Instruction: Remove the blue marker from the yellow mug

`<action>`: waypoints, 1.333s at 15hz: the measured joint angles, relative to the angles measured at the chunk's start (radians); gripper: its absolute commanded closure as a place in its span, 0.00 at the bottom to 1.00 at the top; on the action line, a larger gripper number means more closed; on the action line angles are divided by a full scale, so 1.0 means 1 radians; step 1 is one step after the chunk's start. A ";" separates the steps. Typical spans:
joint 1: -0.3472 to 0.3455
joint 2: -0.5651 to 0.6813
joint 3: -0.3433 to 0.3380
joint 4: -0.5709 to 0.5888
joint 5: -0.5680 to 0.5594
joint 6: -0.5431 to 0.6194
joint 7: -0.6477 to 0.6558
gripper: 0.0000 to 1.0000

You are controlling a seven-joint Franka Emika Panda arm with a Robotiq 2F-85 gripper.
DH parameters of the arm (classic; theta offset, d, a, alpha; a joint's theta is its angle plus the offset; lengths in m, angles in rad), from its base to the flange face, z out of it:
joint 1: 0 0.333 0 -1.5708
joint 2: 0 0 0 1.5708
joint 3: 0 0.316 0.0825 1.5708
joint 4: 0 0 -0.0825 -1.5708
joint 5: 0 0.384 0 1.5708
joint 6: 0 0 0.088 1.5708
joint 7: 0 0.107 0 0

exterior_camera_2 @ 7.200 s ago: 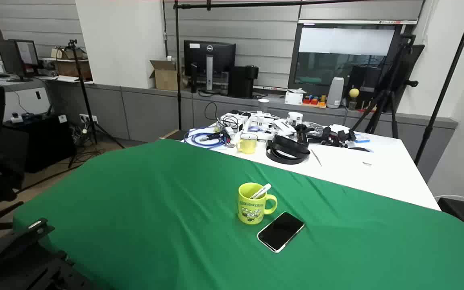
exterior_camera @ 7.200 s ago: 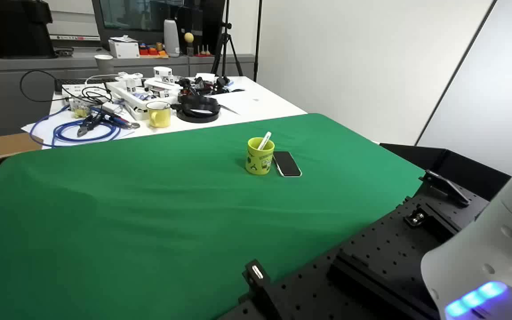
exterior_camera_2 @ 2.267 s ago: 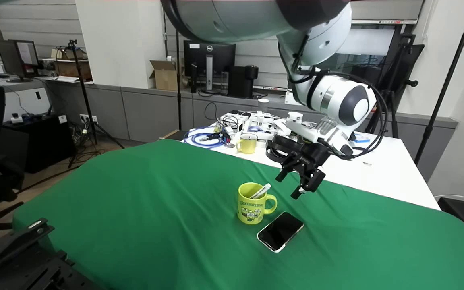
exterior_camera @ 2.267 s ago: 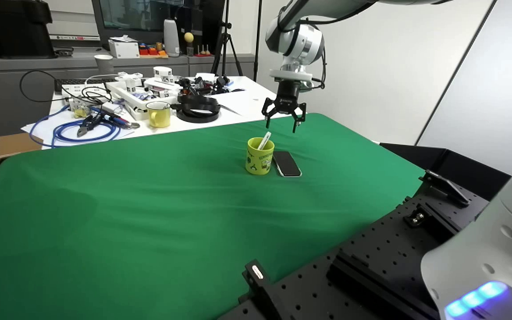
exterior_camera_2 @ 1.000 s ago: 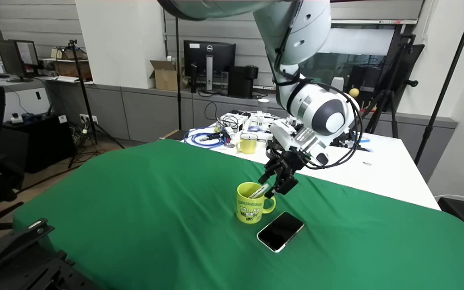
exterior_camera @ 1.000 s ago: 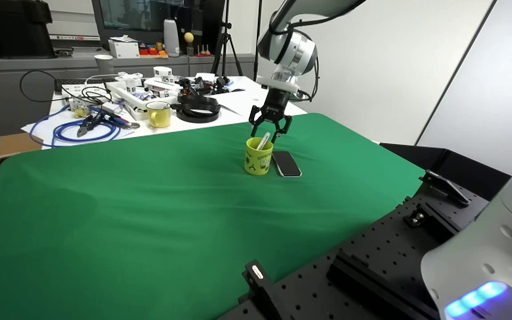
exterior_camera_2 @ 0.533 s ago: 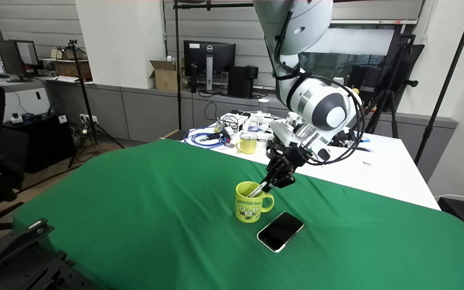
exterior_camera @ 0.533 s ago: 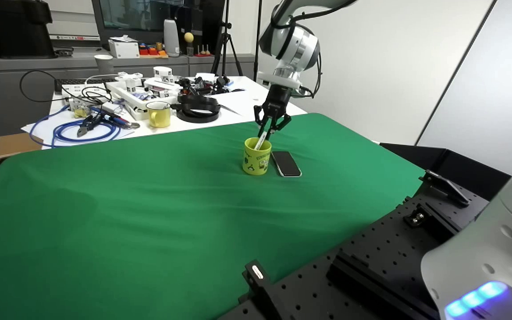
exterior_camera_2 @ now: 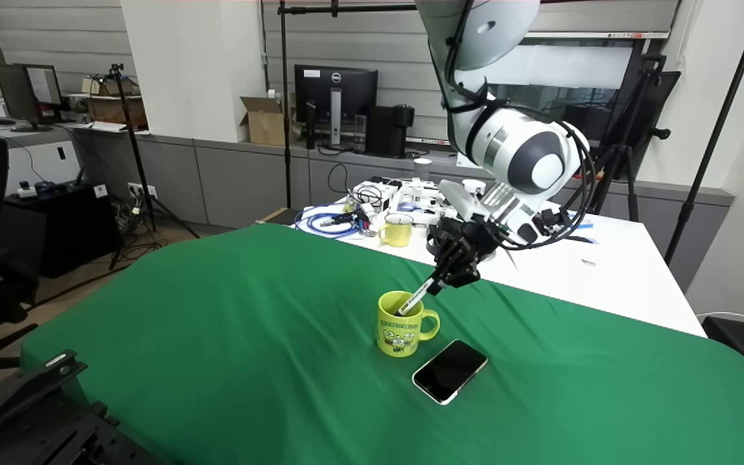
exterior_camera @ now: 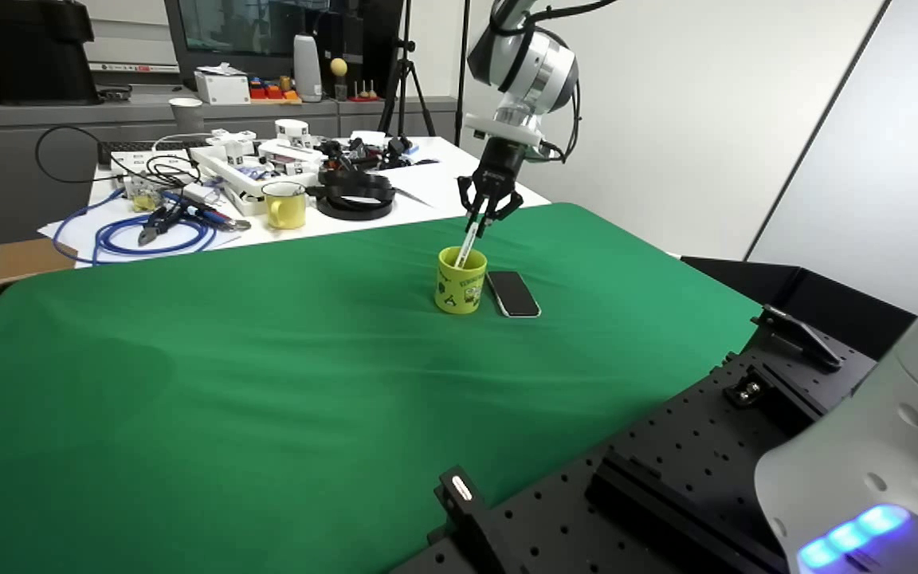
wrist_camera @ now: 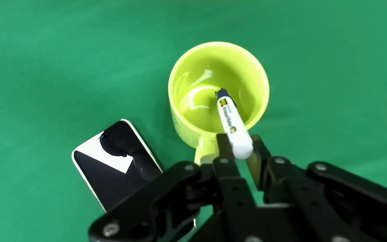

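Green cloth (exterior_camera_2: 249,361) covers the near work surface; beyond it you see a white table (exterior_camera_2: 637,284) bearing a paler mug (exterior_camera: 284,205) among cables and parts, with a black tripod (exterior_camera: 405,68) behind. On the cloth, the yellow mug (exterior_camera_2: 398,337) stands upright, its handle partly hidden by your gripper (wrist_camera: 240,145) in the wrist view. Just beside the mug, but apart from it, a phone (exterior_camera_2: 449,372) lies flat, screen up. Your gripper's fingers are drawn close together, parted only by the thickness of the blue marker (wrist_camera: 231,121), which they hold near its white end. Note the marker's slant: the white end is above the rim, the dark blue end within the mug's mouth. You cannot tell whether that lower end touches the inner wall. In both exterior views, your arm (exterior_camera: 524,80) reaches down from above.
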 measured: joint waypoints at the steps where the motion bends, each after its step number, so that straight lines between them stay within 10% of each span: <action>1: -0.001 -0.015 0.000 0.004 0.000 -0.007 0.000 0.96; 11: -0.026 -0.121 0.041 0.081 0.037 -0.126 -0.008 0.96; 20: -0.018 0.124 0.118 0.229 0.100 -0.219 -0.011 0.96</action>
